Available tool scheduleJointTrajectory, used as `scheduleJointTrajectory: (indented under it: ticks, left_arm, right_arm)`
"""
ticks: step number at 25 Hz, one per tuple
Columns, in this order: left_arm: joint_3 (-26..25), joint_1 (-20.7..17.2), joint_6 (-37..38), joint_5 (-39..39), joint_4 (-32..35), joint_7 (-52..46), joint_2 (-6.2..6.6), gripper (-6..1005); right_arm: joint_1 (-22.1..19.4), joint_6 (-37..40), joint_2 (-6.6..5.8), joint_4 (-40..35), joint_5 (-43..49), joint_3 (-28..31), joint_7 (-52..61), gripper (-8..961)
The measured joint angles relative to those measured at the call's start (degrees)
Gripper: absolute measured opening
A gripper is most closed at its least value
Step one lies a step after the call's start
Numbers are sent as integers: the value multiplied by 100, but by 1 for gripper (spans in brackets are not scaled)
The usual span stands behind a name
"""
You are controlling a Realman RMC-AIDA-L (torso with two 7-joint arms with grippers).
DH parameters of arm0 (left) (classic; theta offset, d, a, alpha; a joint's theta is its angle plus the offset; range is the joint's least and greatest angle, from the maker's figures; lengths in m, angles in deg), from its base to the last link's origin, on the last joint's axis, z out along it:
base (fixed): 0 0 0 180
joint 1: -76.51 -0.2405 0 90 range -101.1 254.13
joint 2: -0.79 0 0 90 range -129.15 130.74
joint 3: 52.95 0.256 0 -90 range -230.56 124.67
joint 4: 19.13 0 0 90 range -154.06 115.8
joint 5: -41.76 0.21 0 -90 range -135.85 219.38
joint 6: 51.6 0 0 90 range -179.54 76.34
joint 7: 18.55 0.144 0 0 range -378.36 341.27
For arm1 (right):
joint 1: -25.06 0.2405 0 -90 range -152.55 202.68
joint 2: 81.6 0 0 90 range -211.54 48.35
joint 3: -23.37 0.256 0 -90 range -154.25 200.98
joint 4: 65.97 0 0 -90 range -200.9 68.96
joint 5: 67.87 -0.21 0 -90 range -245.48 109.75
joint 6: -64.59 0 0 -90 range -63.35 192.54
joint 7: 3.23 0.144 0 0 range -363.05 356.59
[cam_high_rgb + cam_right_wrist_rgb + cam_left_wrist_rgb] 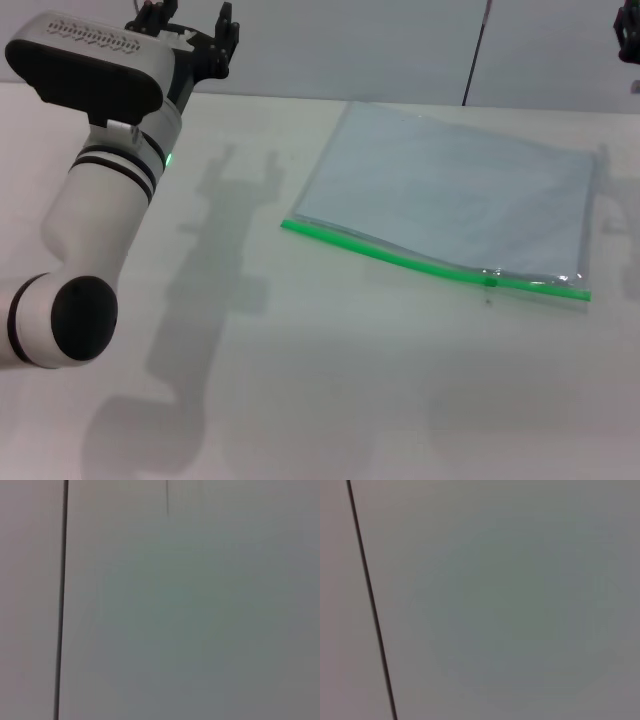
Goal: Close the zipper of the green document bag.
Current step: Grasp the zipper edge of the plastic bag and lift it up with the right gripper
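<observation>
The green document bag (450, 190) lies flat on the white table (320, 400), right of centre, a pale blue-grey translucent pouch. Its zipper (400, 260), a bright green strip, runs along the near long edge. A small green slider tab (490, 281) sits toward the strip's right end. My left gripper (190, 25) is held high at the far left, well away from the bag, with its dark fingers apart and nothing between them. Only a dark piece of my right gripper (628, 35) shows at the top right corner. Both wrist views show only a plain grey surface.
The white left arm (100, 200) fills the left side of the head view and casts shadows on the table beside the bag. A thin dark line (475, 60) runs up the wall behind the bag.
</observation>
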Motion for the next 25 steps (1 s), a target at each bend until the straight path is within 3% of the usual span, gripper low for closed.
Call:
scheduleJointTrajectory:
  ticks: [8,22,25]
  left_arm:
    - [25,40,-28,4,2,-5,2,714]
    - [-26,39,-96,-7,31,-13,1,711]
    - [-30,33,-100,-8,118,-16,5,710]
  right_arm:
    - [0,101,-1,0,0,0,0,595]
    - [-11,419,-27,-137,63,-117,-16,596]
    - [-238,537,-49,-509,122,-394,-41,596]
